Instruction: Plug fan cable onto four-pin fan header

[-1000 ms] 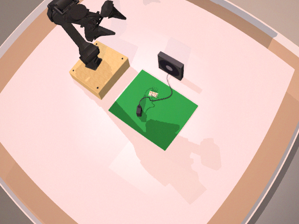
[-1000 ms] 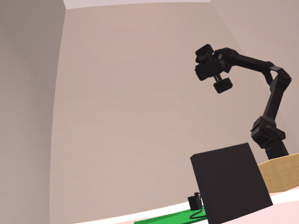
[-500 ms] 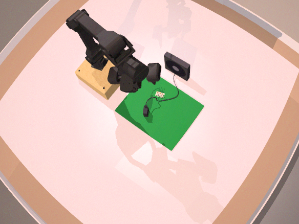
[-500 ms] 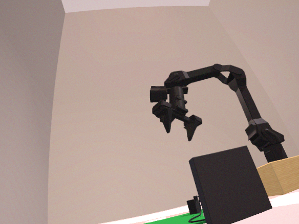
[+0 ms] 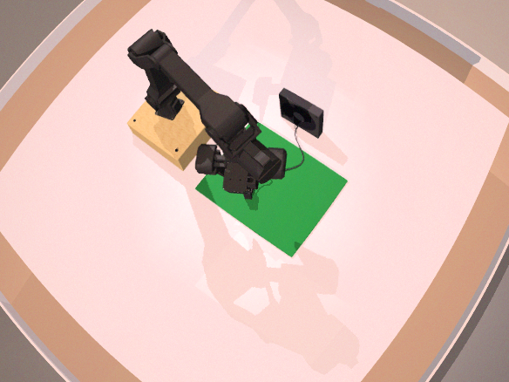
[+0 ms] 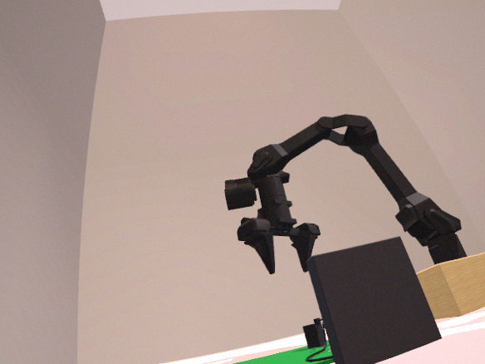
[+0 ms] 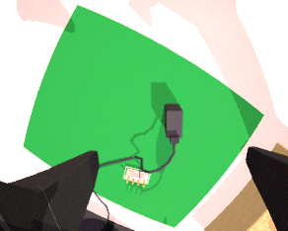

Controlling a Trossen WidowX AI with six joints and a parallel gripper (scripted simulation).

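My gripper (image 6: 288, 271) (image 7: 177, 158) is open and empty, pointing down high above the green board (image 5: 314, 187) (image 7: 99, 74) (image 6: 282, 358). The black plug (image 7: 174, 120) (image 6: 313, 336) is over the board, between the finger lines in the wrist view but ahead of the tips; its shadow falls beside it. The plug is off the white four-pin header (image 7: 136, 175), which sits nearer the board's edge with the cable (image 7: 118, 160) (image 5: 303, 159) crossing over it. The arm hides plug and header in the top view. The fan (image 5: 301, 113) (image 6: 374, 299) stands upright beside the board.
The arm's wooden base block (image 5: 161, 135) (image 6: 440, 291) stands beside the board's upper-left edge in the top view. The fan stands close to the board's edge, and its cable runs in from there. In the exterior view the fan covers part of the board.
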